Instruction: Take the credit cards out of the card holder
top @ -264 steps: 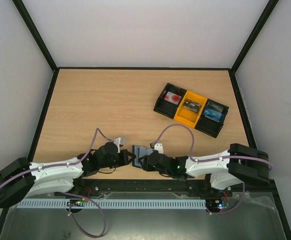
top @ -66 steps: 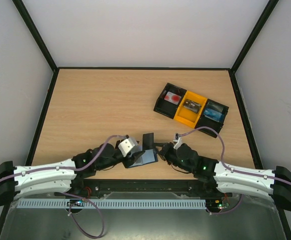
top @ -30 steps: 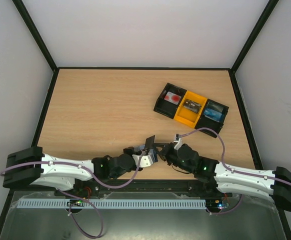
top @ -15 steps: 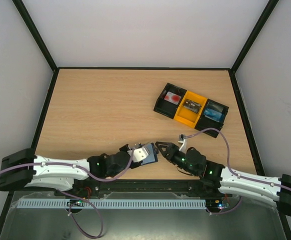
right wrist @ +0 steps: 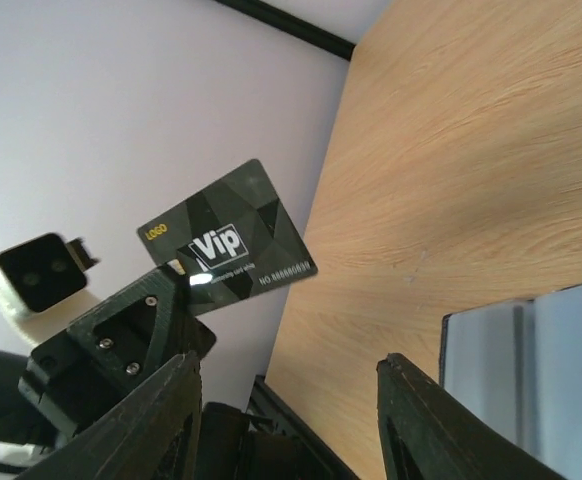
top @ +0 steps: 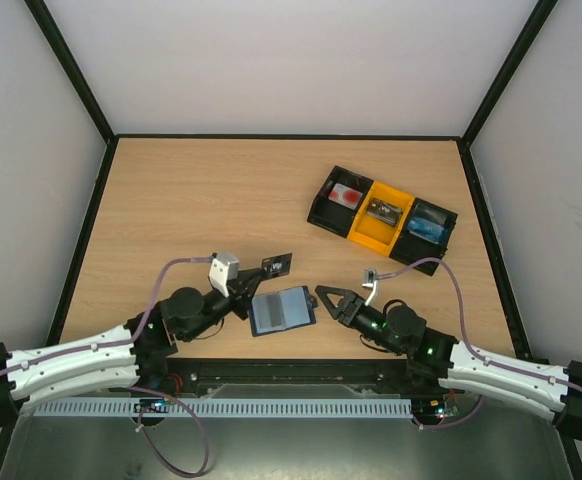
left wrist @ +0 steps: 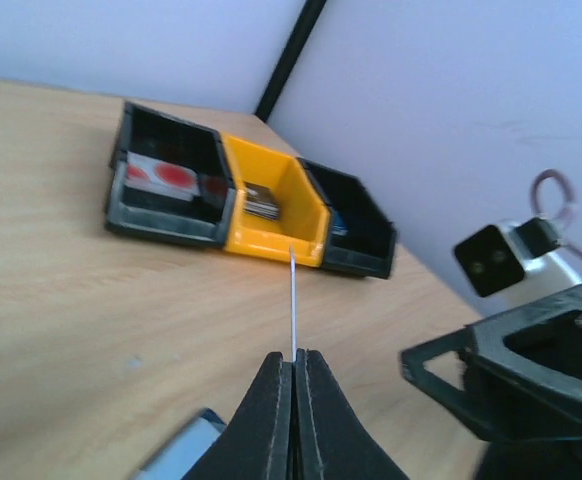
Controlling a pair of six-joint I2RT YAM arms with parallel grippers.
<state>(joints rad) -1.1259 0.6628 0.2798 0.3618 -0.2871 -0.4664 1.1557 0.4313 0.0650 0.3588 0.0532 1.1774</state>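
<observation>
Since half a second ago the left arm has swung back to the left, carrying the black credit card clear of the card holder.

Top external view: the left pincer (top: 260, 275) pinches the black credit card (top: 277, 264) by one end above the table (top: 191, 200). The card holder (top: 281, 310) lies open and flat on the table between the two pincers, touched by neither. The right pincer (top: 323, 297), fingers spread and empty, points at the holder's right edge from just beside it. The tray (top: 368, 238) sits well apart at the far right, with the pinkish-white credit card (top: 346, 196) in its left compartment.

Left wrist view: the fingers are pressed together on the black credit card (left wrist: 293, 300), seen edge-on as a thin upright line. The tray (left wrist: 271, 240) lies beyond it.

Right wrist view: the black credit card (right wrist: 226, 240) faces the camera, tilted, printed "Vip". One corner of the card holder (right wrist: 541, 360) shows at lower right, on the table.
</observation>
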